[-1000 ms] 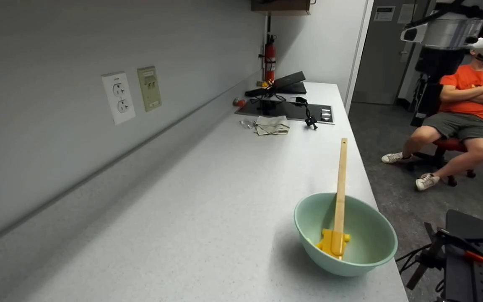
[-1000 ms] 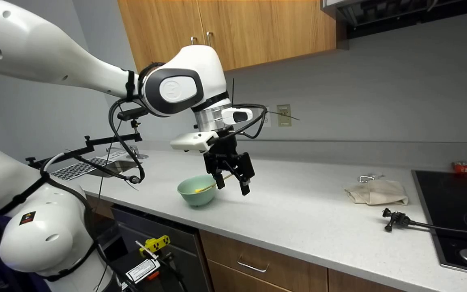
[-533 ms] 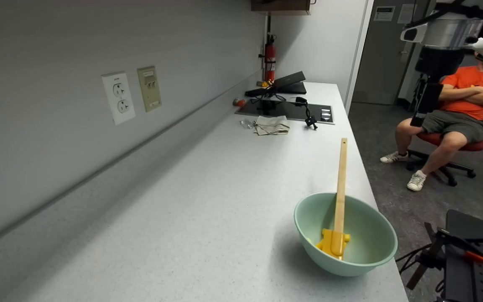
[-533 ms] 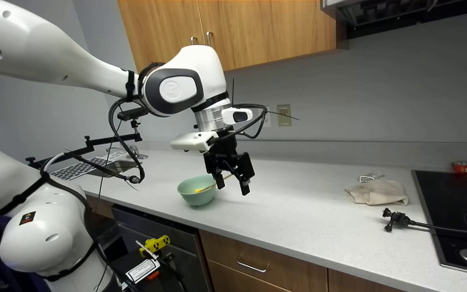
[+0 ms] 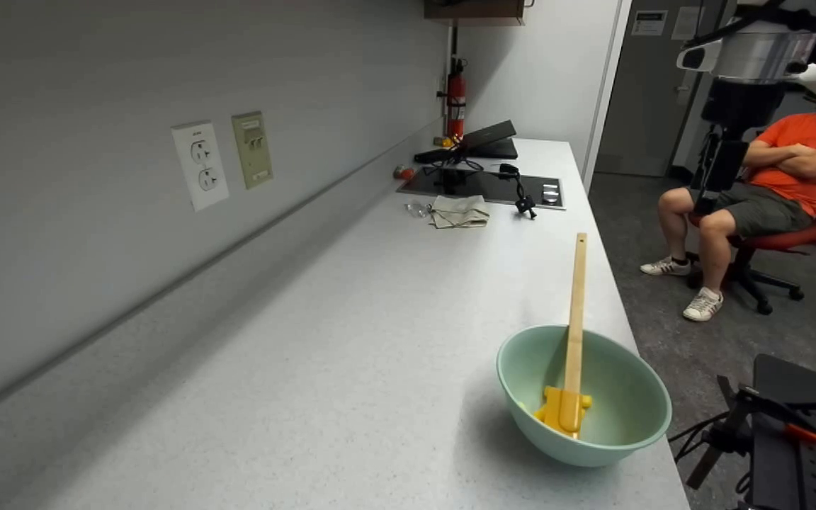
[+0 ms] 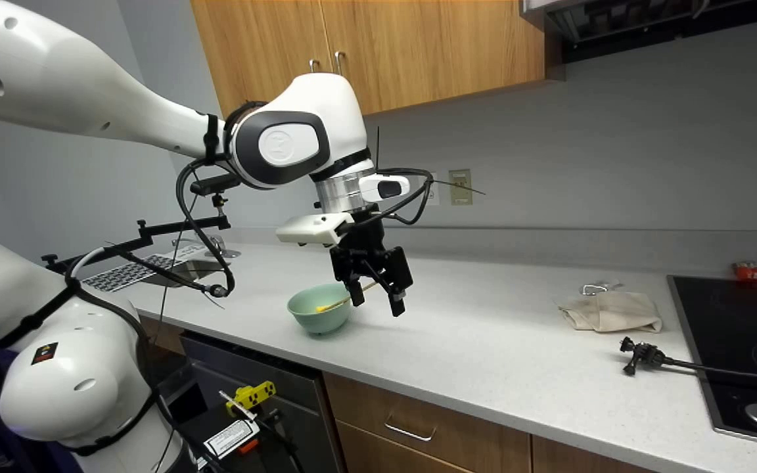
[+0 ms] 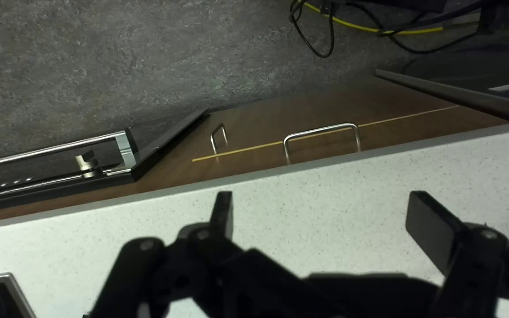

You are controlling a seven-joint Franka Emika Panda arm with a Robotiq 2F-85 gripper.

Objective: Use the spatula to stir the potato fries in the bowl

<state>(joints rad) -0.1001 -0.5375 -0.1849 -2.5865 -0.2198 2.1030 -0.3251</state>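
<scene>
1. In an exterior view, the spatula point(image 5: 574, 336) leans in the bowl point(image 5: 624, 407), which stands on the counter point(image 5: 351, 368). Its lower end lies at about 7 o'clock from the bowl's middle; its handle point(image 5: 578, 283) crosses the rim at 12 o'clock and sticks out beyond it.
2. The potato fries point(image 5: 553, 405) make a small yellow heap there, at about 8 o'clock, against the lower end. Where one finishes and the other begins, I cannot tell.
3. In the wrist view, the fingers point(image 7: 433, 229) stand wide apart with nothing between them. In an exterior view, these fingers point(image 5: 725, 166) are at about 1 o'clock from the bowl, well apart from the handle.
4. The handle looks like wood, so I expect it light and stiff, but slim and smooth: it may turn in the grip. I would take hold around the middle of its free part, between the rim and the small hole near the end.
5. The fries are probably light; the bowl too, so a strong push on its wall could slide it.
</scene>
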